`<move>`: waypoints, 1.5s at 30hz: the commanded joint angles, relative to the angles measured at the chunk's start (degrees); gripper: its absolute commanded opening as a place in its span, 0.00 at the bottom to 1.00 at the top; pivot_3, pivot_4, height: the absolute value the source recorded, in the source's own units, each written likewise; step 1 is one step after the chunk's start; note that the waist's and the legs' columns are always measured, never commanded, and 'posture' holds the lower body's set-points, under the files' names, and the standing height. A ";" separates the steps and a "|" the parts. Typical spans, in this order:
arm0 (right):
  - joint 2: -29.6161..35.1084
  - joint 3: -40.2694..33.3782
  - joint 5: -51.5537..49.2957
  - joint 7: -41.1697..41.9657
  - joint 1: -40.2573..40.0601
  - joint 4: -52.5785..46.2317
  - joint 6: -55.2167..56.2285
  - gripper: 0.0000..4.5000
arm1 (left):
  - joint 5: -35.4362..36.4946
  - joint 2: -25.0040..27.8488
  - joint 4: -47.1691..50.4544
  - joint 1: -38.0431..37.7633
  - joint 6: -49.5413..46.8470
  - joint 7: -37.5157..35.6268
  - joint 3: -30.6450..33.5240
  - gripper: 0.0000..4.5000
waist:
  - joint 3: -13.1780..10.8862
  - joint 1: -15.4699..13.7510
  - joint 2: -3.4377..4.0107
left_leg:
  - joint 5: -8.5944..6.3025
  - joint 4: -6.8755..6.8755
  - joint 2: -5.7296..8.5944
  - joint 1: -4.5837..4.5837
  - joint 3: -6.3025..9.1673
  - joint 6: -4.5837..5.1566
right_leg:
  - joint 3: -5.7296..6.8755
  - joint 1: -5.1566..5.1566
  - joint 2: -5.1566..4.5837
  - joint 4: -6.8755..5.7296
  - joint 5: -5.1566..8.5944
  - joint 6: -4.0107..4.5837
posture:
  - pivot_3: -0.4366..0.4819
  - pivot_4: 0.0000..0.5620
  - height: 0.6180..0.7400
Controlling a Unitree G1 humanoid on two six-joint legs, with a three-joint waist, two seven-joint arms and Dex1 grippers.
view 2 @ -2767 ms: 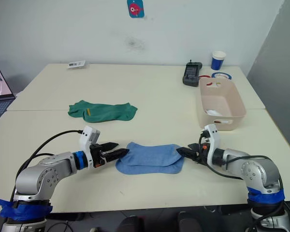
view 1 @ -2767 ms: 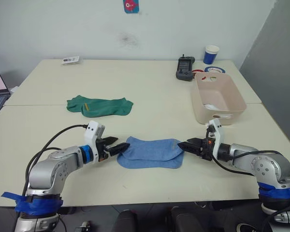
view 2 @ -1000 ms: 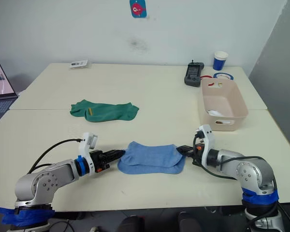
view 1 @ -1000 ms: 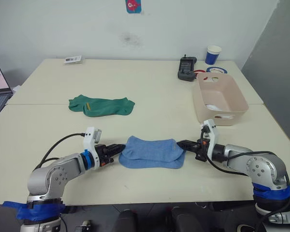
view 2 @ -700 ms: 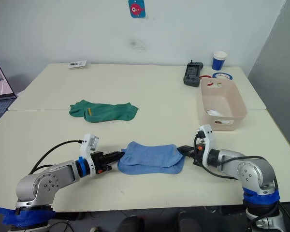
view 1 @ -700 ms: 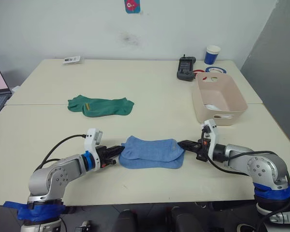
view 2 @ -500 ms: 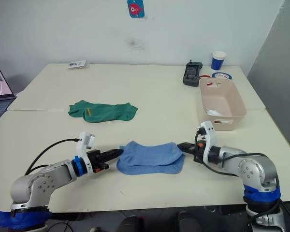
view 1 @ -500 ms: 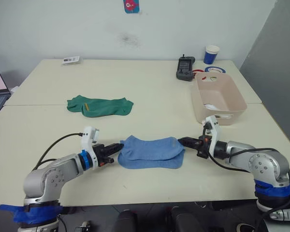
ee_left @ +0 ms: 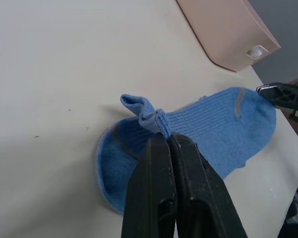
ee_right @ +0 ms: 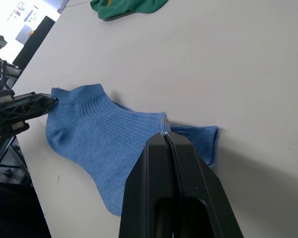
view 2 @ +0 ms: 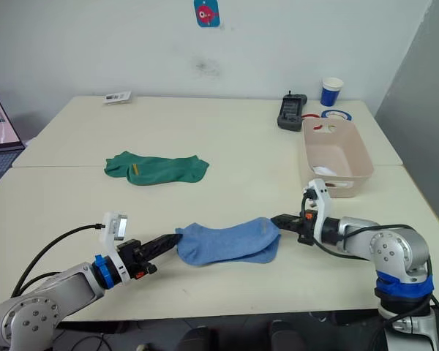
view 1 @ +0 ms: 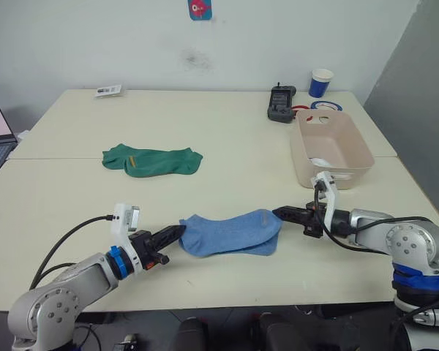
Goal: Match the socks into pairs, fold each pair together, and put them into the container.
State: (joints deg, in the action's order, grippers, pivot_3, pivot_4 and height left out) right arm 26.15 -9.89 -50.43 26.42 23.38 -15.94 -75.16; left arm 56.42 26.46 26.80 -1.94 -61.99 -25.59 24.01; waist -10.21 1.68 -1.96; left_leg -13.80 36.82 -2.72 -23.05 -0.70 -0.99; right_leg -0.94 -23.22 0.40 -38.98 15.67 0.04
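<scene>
Near the front edge of the worktop (view 1: pixel 227 146), the light blue pair (view 1: pixel 230 232) lies stretched between the two arms. The left pincer (view 1: pixel 177 232) is clamped on its cuff end, the right pincer (view 1: pixel 279 213) pinched onto the other end. The dark green socks (view 1: pixel 152 160) lie farther back; the container (view 1: pixel 331 150) stands to the right.

Light blue socks (view 1: pixel 230 232), beige container (view 1: pixel 331 149)
</scene>
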 commanded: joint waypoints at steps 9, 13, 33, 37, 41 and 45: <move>-0.50 -3.08 -2.51 -2.33 -2.61 -3.79 -2.28 0.00 | -1.20 3.26 -2.10 2.55 4.33 -1.57 -2.11 0.01 | 0.00 0.08 0.00 | 0.00 0.00 0.01 -0.01 -0.01 0.00 | 0.00 0.00 0.02 0.01 0.00 0.00 | 0.48 0.27 1.00; -2.38 -3.37 -2.00 -3.80 -4.33 -5.27 -2.30 0.00 | -1.38 4.21 -3.12 3.01 4.72 -2.29 -2.61 0.01 | 0.00 0.07 0.00 | 0.00 -0.02 0.01 0.00 0.01 0.00 | 0.02 0.00 0.03 0.01 0.00 0.00 | 0.48 0.27 1.00; -1.35 -0.33 2.14 -2.12 -4.37 -2.34 2.64 0.00 | -1.43 4.28 -1.43 -0.43 6.84 -2.29 -3.51 0.01 | 0.00 0.04 0.01 | 0.00 -0.05 -0.01 0.00 -0.01 0.00 | 0.00 -0.02 0.01 0.02 0.01 0.01 | 0.48 0.27 1.00; -1.56 -1.23 -0.83 -1.79 -4.70 -4.71 0.81 0.00 | 1.46 4.75 -0.51 -0.85 5.99 -2.89 -1.75 0.01 | 0.00 0.03 0.01 | 0.00 -0.05 -0.01 0.00 -0.01 0.00 | 0.00 -0.03 0.01 0.02 0.01 0.01 | 0.48 0.27 1.00; -2.08 -3.37 -5.79 -2.35 -6.30 -8.63 -3.09 0.00 | 5.62 7.55 0.59 -3.58 3.86 -5.36 0.44 0.01 | 0.00 0.10 0.01 | 0.00 -0.08 -0.06 0.00 0.00 0.00 | 0.00 -0.03 0.01 0.02 0.01 0.01 | 0.48 0.27 1.00; -2.61 -4.34 -9.29 -3.26 -8.34 -11.28 -5.91 0.00 | 7.99 11.20 1.34 -6.35 2.64 -8.41 0.24 0.01 | -0.02 0.08 0.03 | 0.00 -0.12 -0.08 0.02 0.03 0.00 | 0.03 -0.04 -0.01 0.03 0.04 0.05 | 0.48 0.27 1.00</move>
State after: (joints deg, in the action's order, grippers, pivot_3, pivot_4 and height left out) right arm 23.74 -12.53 -55.87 24.42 15.37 -24.56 -79.13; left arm 62.37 36.83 26.19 -8.33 -59.17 -32.40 23.12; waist -10.23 1.76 -1.94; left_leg -13.80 36.69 -2.80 -23.02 -0.67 -0.99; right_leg -0.91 -23.26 0.37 -38.96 15.71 0.10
